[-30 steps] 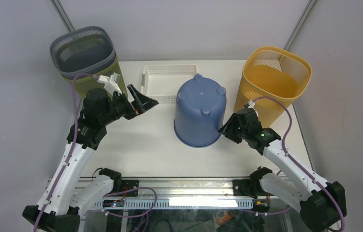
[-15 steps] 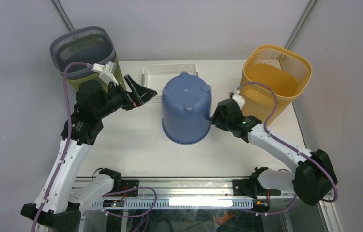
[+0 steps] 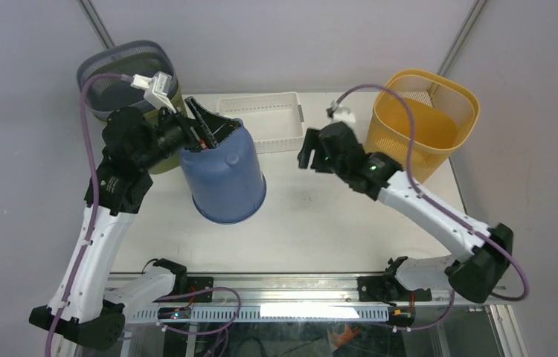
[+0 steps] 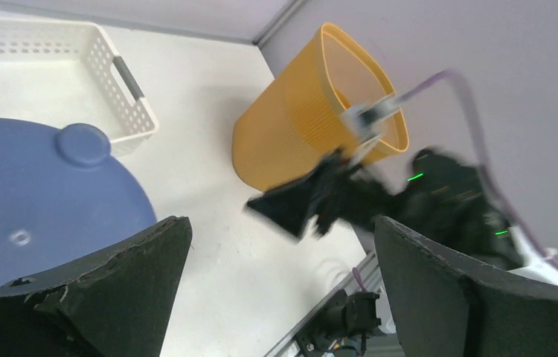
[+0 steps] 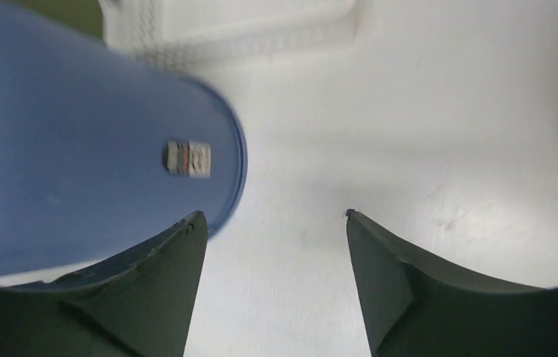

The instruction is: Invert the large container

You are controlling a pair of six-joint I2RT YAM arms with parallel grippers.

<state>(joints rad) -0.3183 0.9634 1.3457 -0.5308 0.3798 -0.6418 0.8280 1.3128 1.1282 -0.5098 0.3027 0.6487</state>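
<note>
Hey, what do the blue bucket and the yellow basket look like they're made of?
Blue bucket: apparently moulded plastic, smooth, opaque, dull sheen; round feet moulded into its base. Yellow basket: probably plastic too, its walls a fine ribbed lattice, semi-matte.

Our L arm (image 3: pixel 96 232) stands steep over its base, wrist bent in twd centre. L gripper (image 3: pixel 205 128) points right w/ jaws spread wide, nothing betw. them. Our R arm (image 3: pixel 425 212) reaches far fwd & inward across the middle. R gripper (image 3: pixel 306 155) faces left, jaws apart, empty.
</note>
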